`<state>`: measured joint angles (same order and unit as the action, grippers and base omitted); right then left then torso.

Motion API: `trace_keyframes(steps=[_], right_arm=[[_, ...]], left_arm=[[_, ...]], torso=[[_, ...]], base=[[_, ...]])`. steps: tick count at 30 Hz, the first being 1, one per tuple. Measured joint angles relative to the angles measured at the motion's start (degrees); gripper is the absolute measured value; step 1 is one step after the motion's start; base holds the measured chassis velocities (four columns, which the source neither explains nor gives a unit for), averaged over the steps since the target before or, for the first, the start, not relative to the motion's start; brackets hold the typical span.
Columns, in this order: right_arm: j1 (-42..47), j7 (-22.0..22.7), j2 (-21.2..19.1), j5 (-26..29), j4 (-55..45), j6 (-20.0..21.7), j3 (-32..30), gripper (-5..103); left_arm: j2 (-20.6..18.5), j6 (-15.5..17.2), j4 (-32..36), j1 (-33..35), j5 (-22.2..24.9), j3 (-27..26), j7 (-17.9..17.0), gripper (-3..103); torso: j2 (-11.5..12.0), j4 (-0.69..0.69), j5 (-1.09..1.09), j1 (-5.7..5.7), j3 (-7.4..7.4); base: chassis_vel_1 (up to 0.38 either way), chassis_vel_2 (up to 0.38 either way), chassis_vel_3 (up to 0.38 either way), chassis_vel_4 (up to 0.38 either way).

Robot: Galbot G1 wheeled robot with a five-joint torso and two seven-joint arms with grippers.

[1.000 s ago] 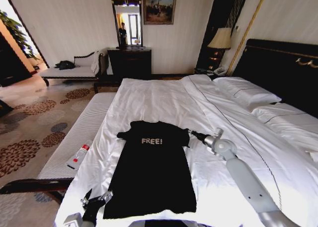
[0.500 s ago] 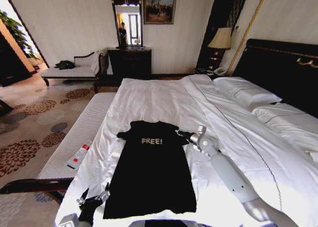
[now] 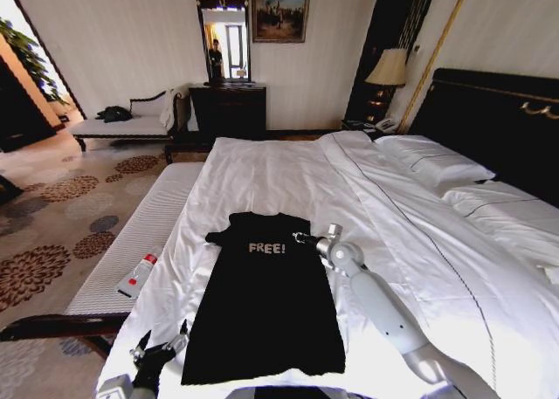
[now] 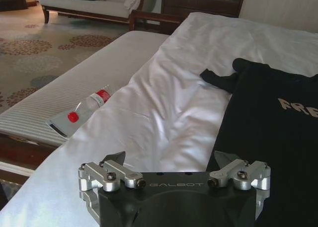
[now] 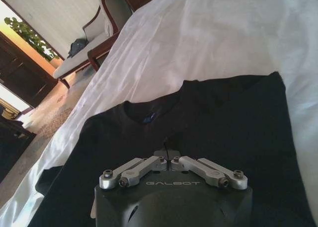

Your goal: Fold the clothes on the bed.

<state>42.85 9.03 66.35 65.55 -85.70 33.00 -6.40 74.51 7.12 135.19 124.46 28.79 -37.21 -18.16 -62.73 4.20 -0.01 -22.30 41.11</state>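
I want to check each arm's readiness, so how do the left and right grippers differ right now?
The left gripper sits by the T-shirt's near hem corner, beside the fabric over the white duvet; the right gripper is over the shirt's chest near the far sleeve. The left's fingers are spread open; the right's fingers meet, with the sleeve pinched between them. Both are low over the bed.

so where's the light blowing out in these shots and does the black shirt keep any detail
Head view: the white bed glares near the lower right, while the black T-shirt reads as a flat dark shape apart from its lettering. Left wrist view: sheen on the duvet folds. Right wrist view: a bright doorway flares at the picture's edge, and the shirt's collar barely shows.
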Motion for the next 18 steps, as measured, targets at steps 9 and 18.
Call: trace_keyframes(steps=[9,18], right_arm=[[-0.4,-0.2,1.3,-2.7,2.6,-0.6,2.0,-3],[1.2,-0.4,-0.2,-3.1,0.3,-1.6,2.4,28]], left_arm=[[1.1,-0.1,-0.2,0.3,0.3,-1.0,0.6,100],[-0.9,1.6,-0.5,-3.5,1.7,-1.5,0.1,100]], torso=[[0.0,0.00,0.02,0.00,0.00],[0.0,0.00,0.01,0.00,0.00]], base=[[0.000,0.000,0.000,0.000],[0.000,0.000,0.000,0.000]])
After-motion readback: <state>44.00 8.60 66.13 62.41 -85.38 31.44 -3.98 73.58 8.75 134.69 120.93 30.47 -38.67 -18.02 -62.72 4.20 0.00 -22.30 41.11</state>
